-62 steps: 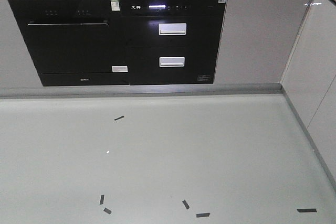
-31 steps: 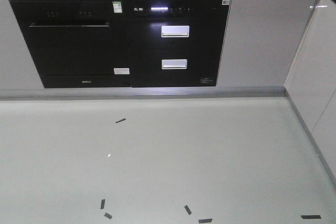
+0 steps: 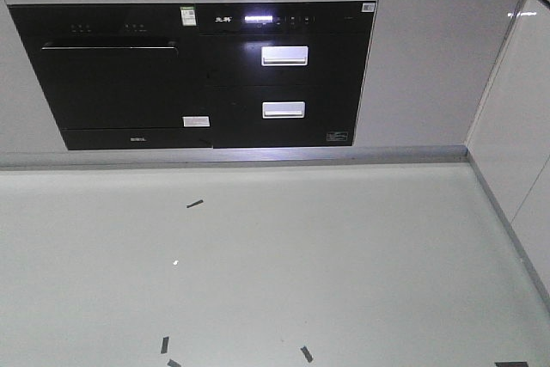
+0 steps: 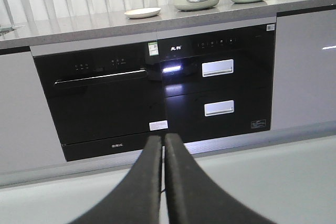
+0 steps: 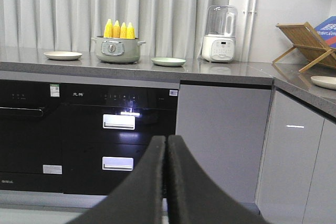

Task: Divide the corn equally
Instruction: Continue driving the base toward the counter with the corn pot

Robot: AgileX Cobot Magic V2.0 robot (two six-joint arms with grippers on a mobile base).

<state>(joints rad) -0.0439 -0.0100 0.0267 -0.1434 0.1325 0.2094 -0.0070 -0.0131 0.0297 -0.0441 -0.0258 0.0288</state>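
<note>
Corn (image 5: 119, 29) standing upright in the pot (image 5: 116, 51), flanked by cream plate (image 5: 63, 55) and green plate (image 5: 168, 62); left gripper (image 4: 161, 139) and right gripper (image 5: 166, 139) pressed together, empty, well short of the pot, so a premature reach would likely miss.

surface (image 5: 239, 72): grey, L-shaped | toward left end: cream plate (image 5: 63, 55) | right of it: grey pot (image 5: 117, 50) | nearer front edge: green plate (image 5: 168, 62) | toward inner corner, by back edge: white appliance with clear jar (image 5: 219, 34) | side run: wooden rack (image 5: 304, 43), pale plate (image 5: 325, 82) at its front edge
</note>
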